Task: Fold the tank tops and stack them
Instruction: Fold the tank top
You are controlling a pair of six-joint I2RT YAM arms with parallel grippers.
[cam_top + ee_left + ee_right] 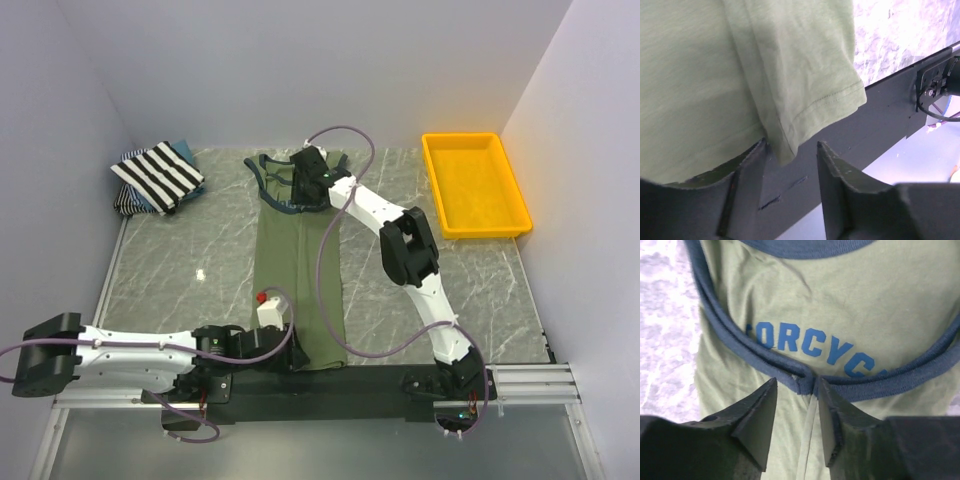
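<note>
An olive-green tank top (300,270) lies folded into a long narrow strip down the middle of the table, neck at the far end. My left gripper (300,358) is open at its near hem; a hem corner (790,145) hangs loose between the spread fingers (791,145). My right gripper (300,190) is open over the chest, below the blue print (810,342). The navy armhole trims (805,382) meet between its tips (797,381). The striped tank top (160,175) lies folded at the far left on a bluish one (152,203).
A yellow plastic tray (432,180) sits at the far right. The black base rail (880,115) runs along the near table edge, right under the hem. White walls close in the table on the left, back and right.
</note>
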